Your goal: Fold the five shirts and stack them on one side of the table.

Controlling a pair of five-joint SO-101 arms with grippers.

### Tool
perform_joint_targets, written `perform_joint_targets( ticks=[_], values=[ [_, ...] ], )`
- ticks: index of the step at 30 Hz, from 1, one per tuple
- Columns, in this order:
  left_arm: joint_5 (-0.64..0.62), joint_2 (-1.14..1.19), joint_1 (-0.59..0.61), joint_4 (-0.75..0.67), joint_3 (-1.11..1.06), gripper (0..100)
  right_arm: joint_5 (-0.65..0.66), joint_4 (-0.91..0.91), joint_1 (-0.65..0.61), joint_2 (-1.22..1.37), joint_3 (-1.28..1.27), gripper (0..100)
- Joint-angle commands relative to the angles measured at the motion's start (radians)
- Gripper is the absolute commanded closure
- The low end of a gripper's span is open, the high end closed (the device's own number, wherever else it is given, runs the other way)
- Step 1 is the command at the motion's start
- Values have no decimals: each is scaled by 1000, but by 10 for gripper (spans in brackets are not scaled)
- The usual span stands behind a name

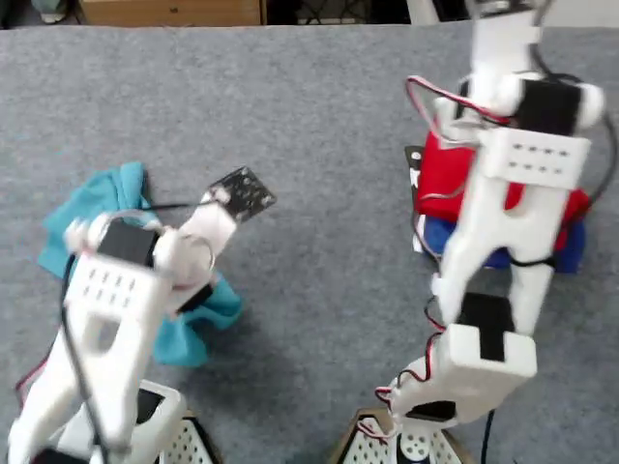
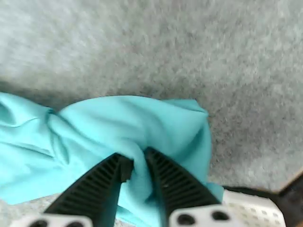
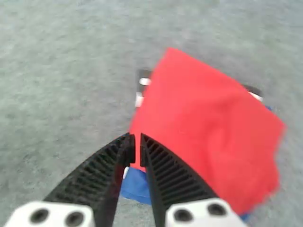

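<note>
Crumpled teal shirt (image 2: pixel 142 123) on the left of the surface (image 1: pixel 319 116), a ridge of its cloth pinched by the left tool (image 2: pixel 137 165), jaws narrow; the stack, red shirt (image 3: pixel 203 127) over blue shirt (image 3: pixel 135 187), lies well apart to the right, beneath the right tool (image 3: pixel 135 144), closed and empty

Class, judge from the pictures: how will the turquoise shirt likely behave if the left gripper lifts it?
Probably floppy: the turquoise shirt lies in soft creases, so it should drape from the left gripper. Likely light, thin cloth. It may drag on the fuzzy grey table.
</note>
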State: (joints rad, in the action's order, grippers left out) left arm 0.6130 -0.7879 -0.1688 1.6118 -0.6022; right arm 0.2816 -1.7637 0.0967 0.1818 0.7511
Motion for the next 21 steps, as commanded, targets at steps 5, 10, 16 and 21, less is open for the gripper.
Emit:
perform_joint_targets(
  ticks=[5, 10, 16, 21],
  values=[
    [-26, -313, 216, -11, -16, 683, -11, 26, -313, 170, 13, 969],
    [-97, -338, 539, -12, 28, 683, -72, 86, -522, 328, 15, 954],
    [-212, -313, 1020, -147, -15, 759, -247, 127, -761, 455, 117, 720],
    [-213, -311, 1294, -419, -219, 875, -319, 132, -878, 584, 263, 694]
  ],
)
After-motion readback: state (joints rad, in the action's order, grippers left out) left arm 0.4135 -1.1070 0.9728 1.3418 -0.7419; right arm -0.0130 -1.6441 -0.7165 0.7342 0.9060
